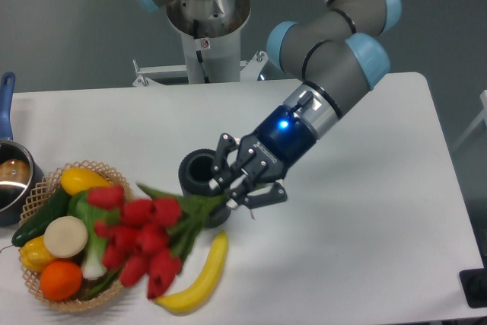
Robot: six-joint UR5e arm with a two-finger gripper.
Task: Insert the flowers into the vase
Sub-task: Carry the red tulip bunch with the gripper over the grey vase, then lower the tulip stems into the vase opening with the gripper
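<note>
At your far left a metal pot (11, 176) sits beside a woven basket (129, 205) of smooth plastic vegetables. The flowers (141, 232), red rounded buds blurred by motion, hang over the basket's right rim, green stems running right into the tool (237, 186), which is clenched on them. The ribbed dark cylindrical vase (199, 182) stands upright on the white desk (365, 218), just behind the stems. A glossy curved banana (199, 278) lies below.

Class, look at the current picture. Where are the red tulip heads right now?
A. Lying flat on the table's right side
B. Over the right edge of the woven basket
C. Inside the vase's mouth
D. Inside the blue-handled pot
B: the flowers, held by the gripper, have their heads overlapping the basket rim, not in the vase.
</note>
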